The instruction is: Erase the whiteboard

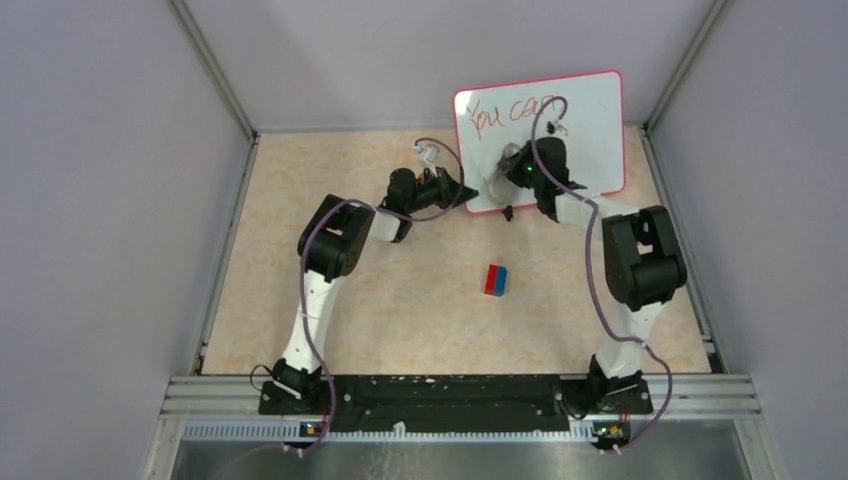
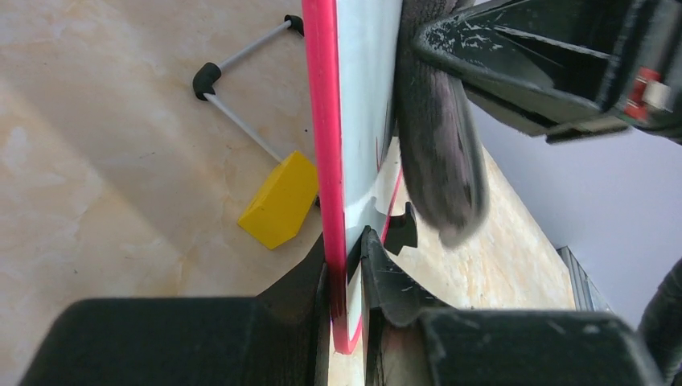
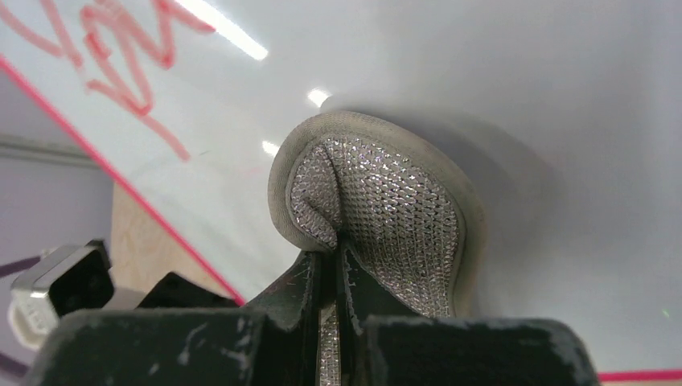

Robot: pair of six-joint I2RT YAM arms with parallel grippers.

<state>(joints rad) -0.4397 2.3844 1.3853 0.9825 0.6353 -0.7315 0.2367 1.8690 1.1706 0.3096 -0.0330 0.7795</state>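
Now left hand clamped on whiteboard edge for steadying; right hand pinches mesh wiping pad against board, red writing not yet erased.

The whiteboard has a smooth, glossy white face that mirrors the ceiling lights, edged in what looks like smooth red-pink plastic. The wiping pad is cloth: a sparkling silver mesh weave with a soft, matt grey rim. The left pincer and right pincer are matt black plastic, scuffed with pale scratches. The tabletop is smooth, beige and marbled, with a faint sheen. A yellow block looks smooth and matt.
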